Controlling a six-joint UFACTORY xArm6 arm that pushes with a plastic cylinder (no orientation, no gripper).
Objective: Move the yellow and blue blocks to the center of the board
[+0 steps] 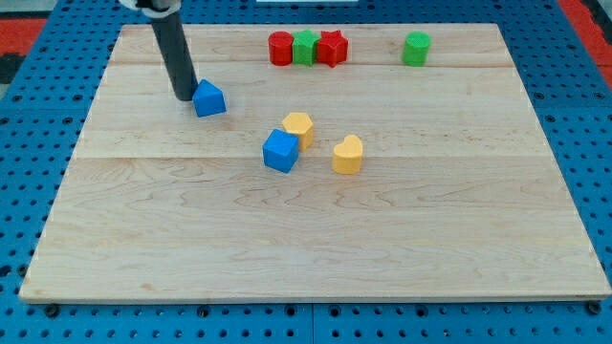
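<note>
You saw my tip (185, 97) touching blue house-shaped block (209, 98) at its 9 o'clock. Blue cube (281, 150), two yellow blocks (298, 127) (348, 154) sat near bench (316, 248) centre. No fingers, rod only. Blocks likely light, rigid, slippery; push flat face.

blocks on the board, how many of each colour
blue: 2
yellow: 2
red: 2
green: 2
total: 8
my tip sits just left of the upper blue one

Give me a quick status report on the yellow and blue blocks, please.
My tip just left of outlying blue block. Blue cube and two yellow blocks near center. Path clear.
</note>
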